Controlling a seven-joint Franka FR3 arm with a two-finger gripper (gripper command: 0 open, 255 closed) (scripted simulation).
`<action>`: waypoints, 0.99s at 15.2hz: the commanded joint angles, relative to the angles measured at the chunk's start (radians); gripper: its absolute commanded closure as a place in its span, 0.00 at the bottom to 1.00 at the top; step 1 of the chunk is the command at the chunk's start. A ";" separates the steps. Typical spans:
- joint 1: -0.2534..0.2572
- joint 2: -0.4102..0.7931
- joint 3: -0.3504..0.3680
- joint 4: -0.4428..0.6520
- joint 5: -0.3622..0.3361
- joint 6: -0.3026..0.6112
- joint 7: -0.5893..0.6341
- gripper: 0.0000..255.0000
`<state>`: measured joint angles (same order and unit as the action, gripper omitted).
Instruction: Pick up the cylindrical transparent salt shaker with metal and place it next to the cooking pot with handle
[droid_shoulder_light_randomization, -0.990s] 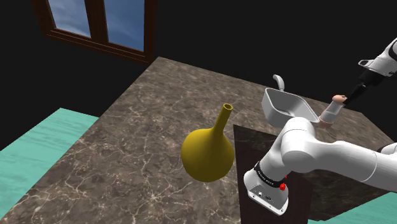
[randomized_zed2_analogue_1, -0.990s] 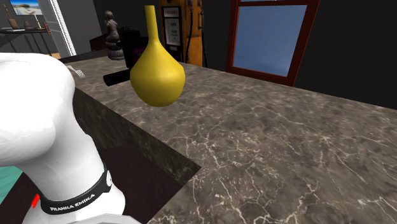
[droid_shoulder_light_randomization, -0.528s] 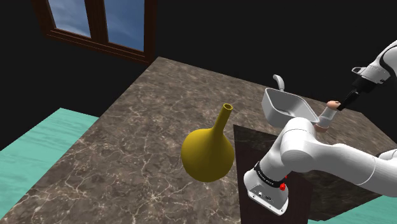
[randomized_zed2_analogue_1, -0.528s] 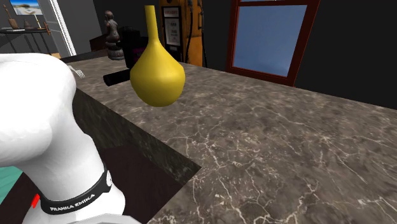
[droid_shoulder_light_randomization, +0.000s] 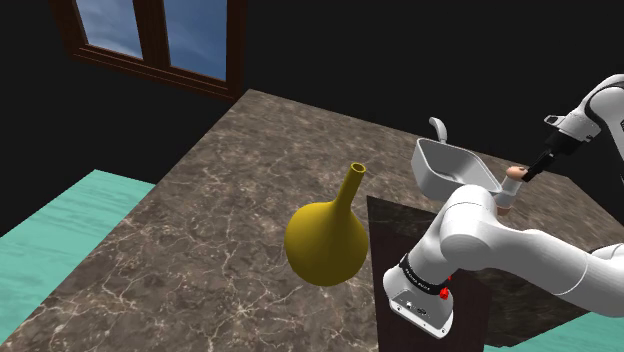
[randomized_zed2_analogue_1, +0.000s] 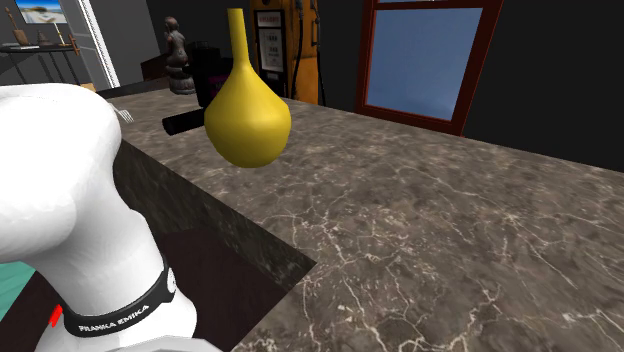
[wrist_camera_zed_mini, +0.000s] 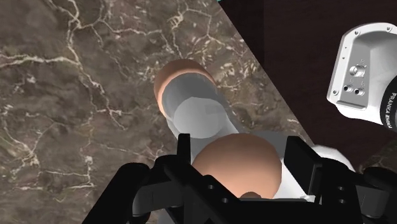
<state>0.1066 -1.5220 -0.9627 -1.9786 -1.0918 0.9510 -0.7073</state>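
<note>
My black gripper (droid_shoulder_light_randomization: 523, 172) is shut on the salt shaker (droid_shoulder_light_randomization: 507, 190), a pale cylinder with copper-coloured ends. In the wrist view the two fingers (wrist_camera_zed_mini: 183, 150) clasp its near copper cap (wrist_camera_zed_mini: 236, 164). Its whitish body (wrist_camera_zed_mini: 198, 118) points down at the marble counter (wrist_camera_zed_mini: 76, 95). The shaker hangs just to the right of the white cooking pot (droid_shoulder_light_randomization: 447, 165) in the shoulder view, beside the pot's near corner. The pot's curved handle (droid_shoulder_light_randomization: 437, 127) rises on its far side. Whether the shaker's lower end touches the counter I cannot tell.
A big yellow long-necked vase (droid_shoulder_light_randomization: 326, 240) stands mid-counter, left of the arm's base (droid_shoulder_light_randomization: 420, 300); it also rises in the second exterior view (randomized_zed2_analogue_1: 247, 120). The counter has a dark recessed notch (droid_shoulder_light_randomization: 400, 225) around the stand. A window (droid_shoulder_light_randomization: 160, 35) lies far back.
The gripper with the shaker has come down and a little to the shoulder view's left, closer to the pot and the counter. The vase and pot have not moved.
</note>
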 joint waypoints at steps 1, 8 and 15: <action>0.000 -0.001 -0.001 -0.001 -0.001 0.001 0.000 1.00; 0.000 -0.001 -0.001 -0.001 -0.001 0.001 0.000 0.00; 0.057 0.093 0.046 0.139 0.044 -0.048 -0.021 0.00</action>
<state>0.1552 -1.4493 -0.9309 -1.8693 -1.0617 0.9173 -0.7237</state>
